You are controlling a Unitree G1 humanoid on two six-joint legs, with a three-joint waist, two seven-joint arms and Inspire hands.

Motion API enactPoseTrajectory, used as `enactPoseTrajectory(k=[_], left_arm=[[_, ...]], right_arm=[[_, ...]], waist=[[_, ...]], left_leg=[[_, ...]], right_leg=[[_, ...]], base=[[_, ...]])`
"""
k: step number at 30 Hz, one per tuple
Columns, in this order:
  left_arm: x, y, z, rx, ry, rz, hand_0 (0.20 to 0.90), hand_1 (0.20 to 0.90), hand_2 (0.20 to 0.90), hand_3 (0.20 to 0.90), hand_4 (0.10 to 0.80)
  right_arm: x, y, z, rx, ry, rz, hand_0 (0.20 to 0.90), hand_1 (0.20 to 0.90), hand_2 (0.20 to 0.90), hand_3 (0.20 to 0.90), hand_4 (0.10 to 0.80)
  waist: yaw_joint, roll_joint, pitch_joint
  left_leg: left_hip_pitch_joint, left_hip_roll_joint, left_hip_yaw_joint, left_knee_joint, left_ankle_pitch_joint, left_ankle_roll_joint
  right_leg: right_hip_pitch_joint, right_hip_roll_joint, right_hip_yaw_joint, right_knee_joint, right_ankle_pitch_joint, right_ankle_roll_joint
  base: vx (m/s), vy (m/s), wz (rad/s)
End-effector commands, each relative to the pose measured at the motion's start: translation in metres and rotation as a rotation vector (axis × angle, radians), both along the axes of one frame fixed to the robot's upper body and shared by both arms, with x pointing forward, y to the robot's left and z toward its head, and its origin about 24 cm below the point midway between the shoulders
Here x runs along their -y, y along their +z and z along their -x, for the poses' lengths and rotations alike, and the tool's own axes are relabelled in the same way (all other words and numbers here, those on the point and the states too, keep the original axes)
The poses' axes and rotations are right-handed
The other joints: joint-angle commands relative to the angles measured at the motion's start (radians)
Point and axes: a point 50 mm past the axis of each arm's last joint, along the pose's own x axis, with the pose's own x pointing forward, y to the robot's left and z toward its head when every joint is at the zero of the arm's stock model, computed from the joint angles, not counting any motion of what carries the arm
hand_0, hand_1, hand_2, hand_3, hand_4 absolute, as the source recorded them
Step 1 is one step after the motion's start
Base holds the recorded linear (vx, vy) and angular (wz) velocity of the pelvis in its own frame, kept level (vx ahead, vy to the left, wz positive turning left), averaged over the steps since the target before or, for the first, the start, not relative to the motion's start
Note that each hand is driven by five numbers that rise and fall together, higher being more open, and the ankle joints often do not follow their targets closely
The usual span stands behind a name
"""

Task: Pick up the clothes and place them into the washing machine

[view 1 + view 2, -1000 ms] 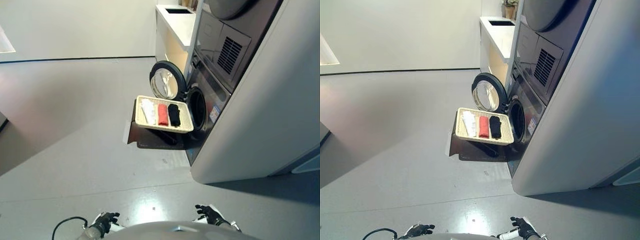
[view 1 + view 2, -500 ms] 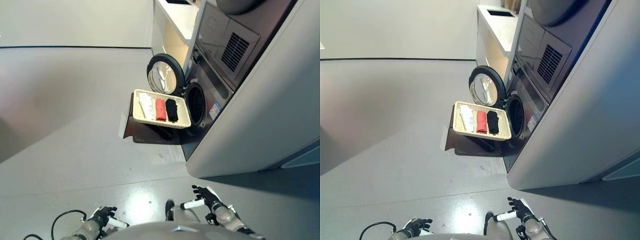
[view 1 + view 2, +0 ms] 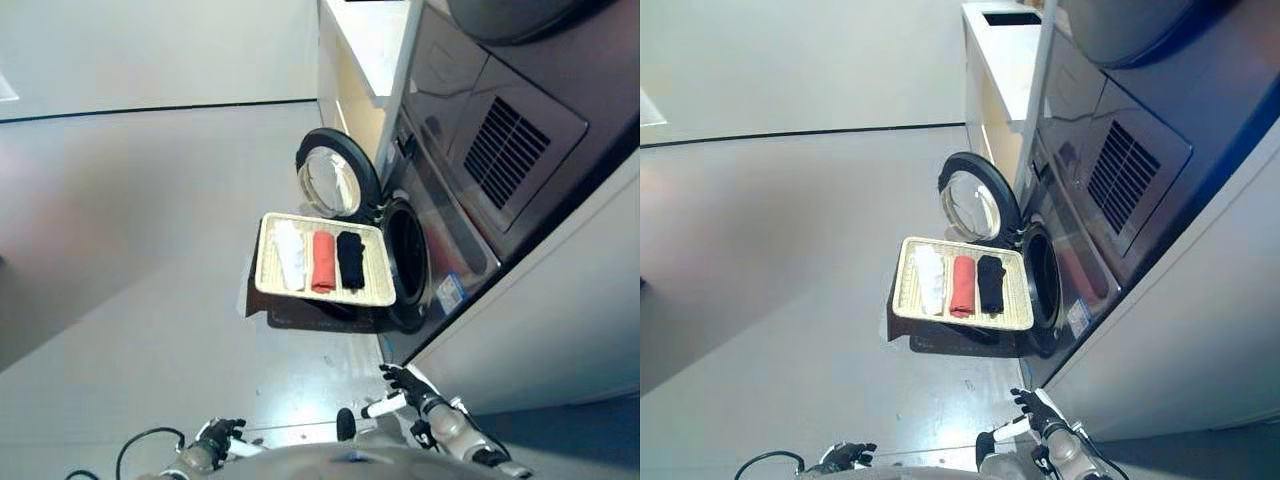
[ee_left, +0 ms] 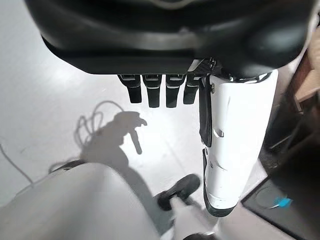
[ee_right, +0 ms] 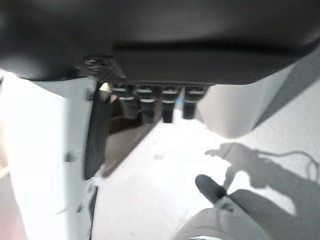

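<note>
Robot hands, right [image 3: 412, 392] and left [image 3: 215, 440], hang empty, fingers relaxed, short of the basket [image 3: 268, 272]; we are not touching it.

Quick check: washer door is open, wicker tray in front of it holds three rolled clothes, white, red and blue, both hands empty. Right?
Not quite: the third roll is black, not blue, as the left eye view shows. The rest holds: the round washer door is open, the wicker tray holds three rolled clothes, and the left hand and right hand are empty.

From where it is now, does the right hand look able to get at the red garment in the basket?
Probably not yet. The right hand hangs low and empty, apart from the basket; the red garment lies uncovered between a white and a black one.
</note>
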Motion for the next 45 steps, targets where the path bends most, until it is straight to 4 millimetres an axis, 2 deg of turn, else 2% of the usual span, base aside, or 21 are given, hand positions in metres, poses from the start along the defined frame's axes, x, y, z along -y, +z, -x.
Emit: enactPoseTrajectory(k=[1,4,5,7,10,13,16,17,20,24,26,27,29,31,33,36,37,38,40,41,45], left_arm=[[-0.006,0.016,-0.042,0.187,0.002,0.01,0.9,0.9,0.9,0.9,0.8],[-0.006,0.017,-0.045,0.202,0.015,0.013,0.9,0.9,0.9,0.9,0.8],[-0.008,0.016,-0.041,0.194,0.04,0.013,0.9,0.9,0.9,0.9,0.8],[-0.014,0.013,-0.031,0.164,0.073,-0.004,0.9,0.9,0.9,0.9,0.8],[-0.021,0.009,-0.017,0.122,0.112,-0.027,0.9,0.9,0.9,0.9,0.8],[-0.026,0.006,-0.003,0.083,0.152,-0.044,0.9,0.9,0.9,0.9,0.8],[-0.028,0.004,0.009,0.046,0.166,-0.053,0.9,0.9,0.9,0.9,0.8],[-0.028,0.003,0.012,0.034,0.169,-0.052,0.9,0.9,0.9,0.9,0.8],[-0.028,0.005,0.006,0.054,0.159,-0.047,0.9,0.9,0.9,0.9,0.8],[-0.03,0.009,-0.009,0.108,0.146,-0.042,0.9,0.9,0.9,0.9,0.8],[-0.031,0.012,-0.019,0.14,0.142,-0.042,0.9,0.9,0.9,0.9,0.8],[-0.031,0.014,-0.022,0.152,0.142,-0.045,0.9,0.9,0.9,0.9,0.8],[-0.032,0.016,-0.03,0.18,0.139,-0.042,0.9,0.9,0.9,0.9,0.8],[-0.033,0.018,-0.033,0.186,0.13,-0.047,0.9,0.9,0.9,0.9,0.8],[-0.035,0.017,-0.029,0.173,0.132,-0.054,0.9,0.9,0.9,0.9,0.8],[-0.035,0.013,-0.019,0.134,0.131,-0.058,0.9,0.9,0.9,0.9,0.8],[-0.035,0.012,-0.016,0.118,0.128,-0.058,0.9,0.9,0.9,0.9,0.8],[-0.034,0.011,-0.012,0.1,0.124,-0.06,0.9,0.9,0.9,0.9,0.8],[-0.033,0.01,-0.01,0.096,0.127,-0.059,0.9,0.9,0.9,0.9,0.8],[-0.032,0.01,-0.012,0.1,0.13,-0.058,0.9,0.9,0.9,0.9,0.8],[-0.024,0.006,-0.005,0.085,0.143,-0.029,0.9,0.9,0.9,0.9,0.8]], right_arm=[[0.013,0.002,0.002,0.017,-0.013,0.034,0.9,0.9,0.9,0.9,0.8],[0.011,0.002,0.0,0.018,-0.003,0.036,0.9,0.9,0.9,0.9,0.8],[0.012,0.002,-0.002,0.019,-0.009,0.04,0.9,0.9,0.9,0.9,0.8],[0.009,0.002,-0.002,0.022,-0.013,0.031,0.9,0.9,0.9,0.9,0.8],[0.005,0.0,0.0,0.016,-0.008,0.03,0.9,0.9,0.9,0.9,0.8],[0.005,-0.001,0.004,0.018,-0.01,0.03,0.9,0.9,0.9,0.9,0.8],[0.006,-0.002,0.008,0.005,-0.021,0.028,0.9,0.9,0.9,0.9,0.8],[0.006,-0.003,0.008,-0.001,-0.024,0.026,0.9,0.9,0.9,0.9,0.8],[0.006,-0.007,0.016,-0.037,-0.039,0.026,0.9,0.9,0.9,0.9,0.8],[0.003,-0.01,0.024,-0.072,-0.06,0.019,0.9,0.9,0.9,0.9,0.8],[0.001,-0.01,0.02,-0.06,-0.057,0.013,0.9,0.9,0.9,0.9,0.8],[0.0,-0.009,0.017,-0.049,-0.056,0.008,0.9,0.9,0.9,0.9,0.8],[-0.003,-0.005,0.007,-0.014,-0.044,0.001,0.9,0.9,0.9,0.9,0.8],[-0.005,-0.003,-0.001,0.018,-0.03,0.0,0.9,0.9,0.9,0.9,0.8],[-0.005,-0.002,-0.002,0.026,-0.03,0.003,0.9,0.9,0.9,0.9,0.8],[-0.001,-0.004,0.004,0.003,-0.041,0.019,0.9,0.9,0.9,0.9,0.8],[0.001,-0.006,0.008,-0.019,-0.047,0.03,0.9,0.9,0.9,0.9,0.8],[0.004,-0.008,0.014,-0.047,-0.049,0.049,0.9,0.9,0.9,0.9,0.8],[0.009,-0.01,0.021,-0.08,-0.052,0.068,0.9,0.9,0.9,0.9,0.8],[0.008,-0.011,0.023,-0.086,-0.057,0.063,0.9,0.9,0.9,0.9,0.8],[0.004,-0.012,0.027,-0.096,-0.048,0.053,0.9,0.9,0.9,0.9,0.8]], waist=[[0.032,-0.083,0.039],[0.056,-0.101,0.057],[0.087,-0.121,0.072],[0.119,-0.121,0.084],[0.153,-0.1,0.089],[0.187,-0.071,0.089],[0.2,-0.062,0.084],[0.2,-0.059,0.074],[0.2,-0.073,0.046],[0.205,-0.101,0.018],[0.207,-0.102,0.018],[0.203,-0.1,0.021],[0.188,-0.08,0.051],[0.167,-0.046,0.076],[0.152,-0.027,0.085],[0.134,-0.026,0.083],[0.128,-0.032,0.083],[0.118,-0.044,0.082],[0.114,-0.054,0.08],[0.111,-0.06,0.071],[0.133,-0.069,0.034]], left_leg=[[-0.054,-0.086,0.056,0.203,0.234,0.103],[-0.131,-0.088,0.087,0.27,0.212,0.121],[-0.25,-0.104,0.12,0.25,0.175,0.137],[-0.338,-0.077,0.152,0.139,0.149,0.148],[-0.395,-0.049,0.153,-0.131,0.168,0.14],[-0.386,-0.038,0.123,-0.429,0.245,0.117],[-0.397,-0.045,0.125,-0.51,0.28,0.095],[-0.386,-0.045,0.123,-0.513,0.28,0.1],[-0.357,-0.059,0.127,-0.505,0.28,0.109],[-0.34,-0.108,0.161,-0.456,0.21,0.156],[-0.323,-0.136,0.17,-0.435,0.17,0.181],[-0.314,-0.146,0.17,-0.426,0.157,0.193],[-0.273,-0.151,0.164,-0.423,0.136,0.217],[-0.223,-0.144,0.155,-0.441,0.125,0.231],[-0.179,-0.142,0.14,-0.461,0.114,0.233],[-0.121,-0.158,0.124,-0.48,0.075,0.222],[-0.104,-0.168,0.119,-0.482,0.062,0.219],[-0.066,-0.182,0.107,-0.501,0.045,0.213],[-0.046,-0.188,0.099,-0.514,0.033,0.209],[-0.044,-0.192,0.092,-0.522,0.032,0.207],[-0.033,-0.177,0.095,-0.526,0.021,0.193]], right_leg=[[0.028,-0.043,0.088,-0.092,0.064,0.024],[0.066,-0.038,0.103,-0.097,0.044,0.013],[0.103,-0.042,0.123,-0.1,0.024,0.013],[0.147,-0.03,0.144,-0.11,-0.001,0.021],[0.199,-0.01,0.162,-0.127,-0.042,0.044],[0.272,0.002,0.197,-0.153,-0.082,0.066],[0.322,-0.004,0.229,-0.157,-0.117,0.082],[0.33,-0.007,0.24,-0.156,-0.125,0.087],[0.356,-0.036,0.247,-0.15,-0.142,0.103],[0.335,-0.1,0.25,-0.035,-0.132,0.142],[0.283,-0.118,0.255,0.102,-0.075,0.162],[0.243,-0.121,0.256,0.187,-0.018,0.169],[0.165,-0.114,0.234,0.356,0.075,0.17],[0.085,-0.094,0.193,0.476,0.086,0.165],[0.022,-0.094,0.135,0.479,0.037,0.151],[-0.014,-0.119,0.052,0.285,-0.024,0.132],[-0.021,-0.125,0.035,0.2,-0.008,0.136],[-0.039,-0.138,0.008,0.063,0.048,0.151],[-0.011,-0.137,0.011,-0.01,0.072,0.155],[-0.004,-0.126,0.046,-0.026,0.069,0.149],[0.067,-0.118,0.032,-0.094,0.066,0.146]], base=[[0.248,-0.267,0.1],[0.211,-0.188,-0.03],[0.253,-0.097,0.23],[0.323,-0.058,0.0],[0.325,0.07,-0.31],[0.382,0.111,-0.49],[0.317,0.113,-0.71],[0.256,0.142,-1.18],[0.294,0.18,-0.73],[0.265,0.202,-0.09],[0.203,0.201,0.0],[0.163,0.186,-0.07],[0.131,0.23,-0.08],[0.16,0.247,0.09],[0.254,0.171,0.03],[0.308,0.033,0.11],[0.379,-0.048,0.07],[0.298,-0.04,0.04],[0.253,-0.058,0.19],[0.26,-0.08,0.36],[0.176,-0.083,0.48]])
